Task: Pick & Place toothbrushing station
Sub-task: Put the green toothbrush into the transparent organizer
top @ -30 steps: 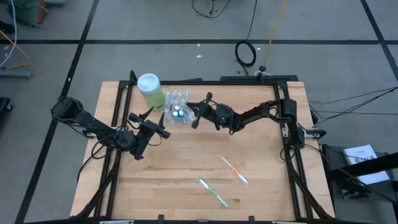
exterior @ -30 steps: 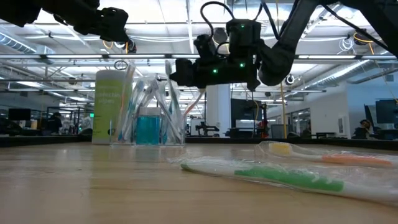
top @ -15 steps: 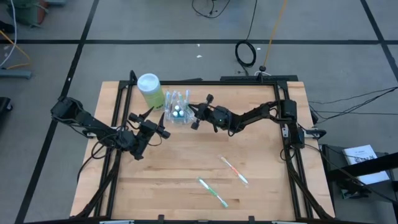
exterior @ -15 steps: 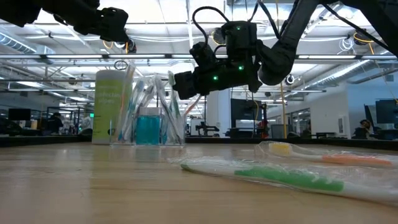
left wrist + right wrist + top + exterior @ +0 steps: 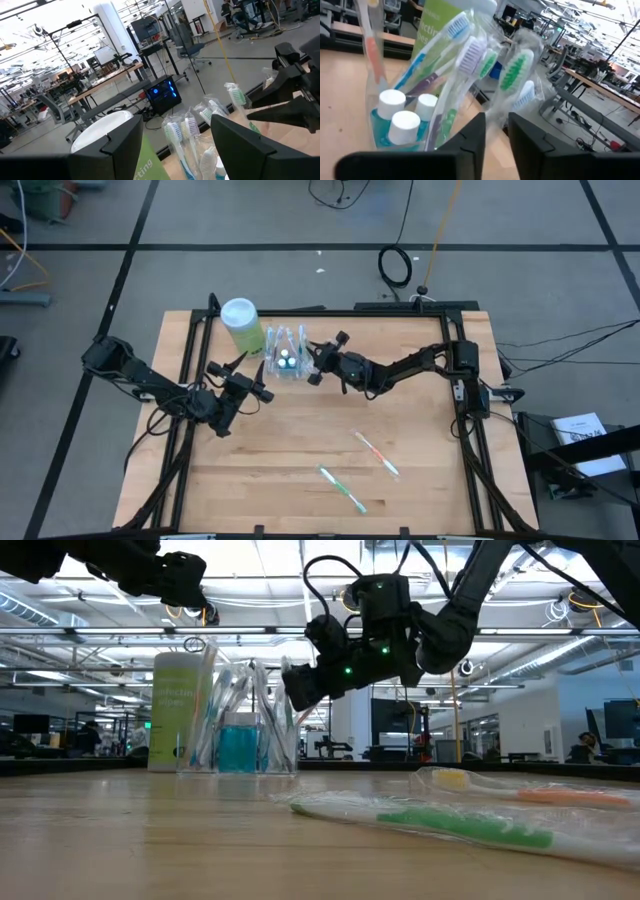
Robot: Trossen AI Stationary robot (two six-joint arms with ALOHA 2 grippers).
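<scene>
My right gripper point(image 5: 312, 360) sits just beside the clear cup point(image 5: 285, 358), fingers a narrow gap apart and holding nothing — wrapped toothbrushes point(image 5: 470, 55) fan out right ahead of them. The left gripper point(image 5: 255, 385) waits near the cup's other side, fingers apart. I judge the cup light, thin-walled and tippy, the wrappers slick — I'd pinch one brush handle just above the rim.

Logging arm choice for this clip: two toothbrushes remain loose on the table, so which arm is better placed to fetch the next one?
Probably the right. Its end effector is by the cup, and both toothbrushes, green and orange, lie on its side. The left end effector hangs farther away.
</scene>
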